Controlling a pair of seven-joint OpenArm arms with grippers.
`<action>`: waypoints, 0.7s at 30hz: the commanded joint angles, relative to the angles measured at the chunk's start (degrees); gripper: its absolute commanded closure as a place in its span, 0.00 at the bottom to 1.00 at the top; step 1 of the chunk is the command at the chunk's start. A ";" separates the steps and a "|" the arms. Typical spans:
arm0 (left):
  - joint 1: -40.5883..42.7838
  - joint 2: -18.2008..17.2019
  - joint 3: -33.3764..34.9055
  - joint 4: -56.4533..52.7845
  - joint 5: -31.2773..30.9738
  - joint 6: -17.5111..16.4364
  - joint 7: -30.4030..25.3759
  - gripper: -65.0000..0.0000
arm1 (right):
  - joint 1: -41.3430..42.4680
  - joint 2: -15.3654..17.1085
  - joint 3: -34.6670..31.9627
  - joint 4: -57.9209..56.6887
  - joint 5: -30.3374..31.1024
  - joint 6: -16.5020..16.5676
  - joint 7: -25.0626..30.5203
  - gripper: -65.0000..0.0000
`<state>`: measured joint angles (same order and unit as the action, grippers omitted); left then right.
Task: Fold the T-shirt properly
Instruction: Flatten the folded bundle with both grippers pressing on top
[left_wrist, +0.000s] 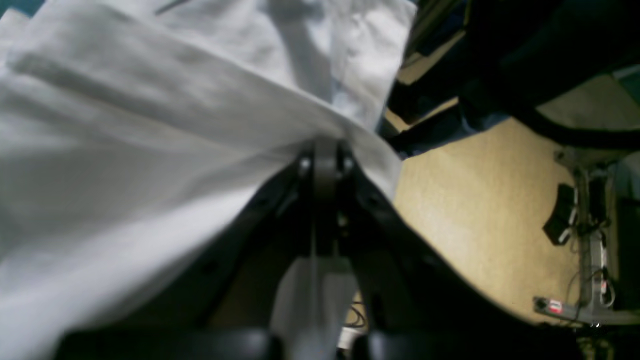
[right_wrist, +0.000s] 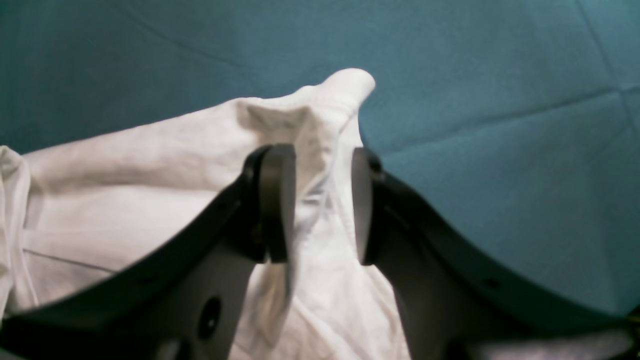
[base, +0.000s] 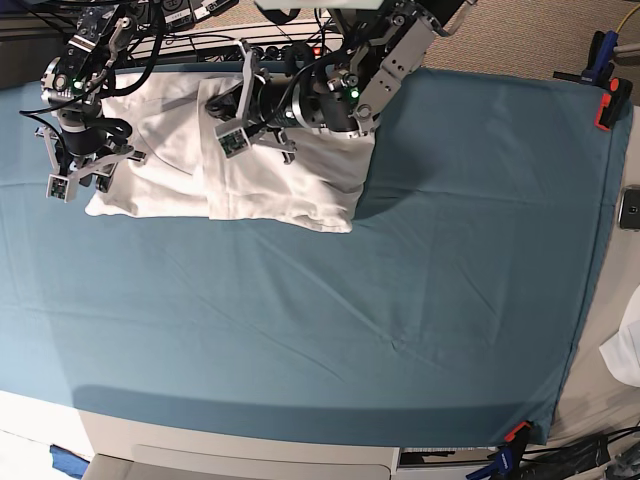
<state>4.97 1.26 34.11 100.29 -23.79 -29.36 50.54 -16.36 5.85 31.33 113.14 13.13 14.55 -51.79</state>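
Note:
The white T-shirt (base: 280, 180) lies partly folded at the back left of the teal table cloth (base: 400, 280). In the left wrist view my left gripper (left_wrist: 327, 150) is shut on a fold of the T-shirt (left_wrist: 150, 150), which drapes away from the jaws, lifted off the table. My right gripper (right_wrist: 320, 200) sits at the shirt's left edge. Its two dark fingers (right_wrist: 277, 200) stand part-way apart with a bunched ridge of the T-shirt (right_wrist: 320, 150) lying loosely between them, and a cloth corner sticks out past the tips.
Orange and blue clamps (base: 605, 100) hold the cloth at the right edge and another clamp (base: 515, 432) at the front right corner. A phone (base: 630, 208) and a small white scrap (base: 625, 350) lie off the right side. Cables and power strips (base: 200, 40) run along the back.

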 joint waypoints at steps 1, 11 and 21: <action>-0.42 0.96 0.22 1.42 -2.64 -0.70 -0.94 1.00 | 0.33 0.81 0.22 0.79 0.13 -0.22 1.70 0.70; -0.39 0.70 0.20 13.88 1.66 2.40 0.81 1.00 | 0.31 0.85 0.22 0.79 1.84 3.48 0.37 0.70; 0.13 -3.76 0.20 14.58 14.34 10.58 0.94 1.00 | 0.31 2.99 0.28 3.67 39.19 25.45 -9.99 0.83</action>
<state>5.39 -3.09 34.15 113.93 -8.95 -18.81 52.90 -16.38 8.25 31.33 115.68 51.13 39.88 -63.35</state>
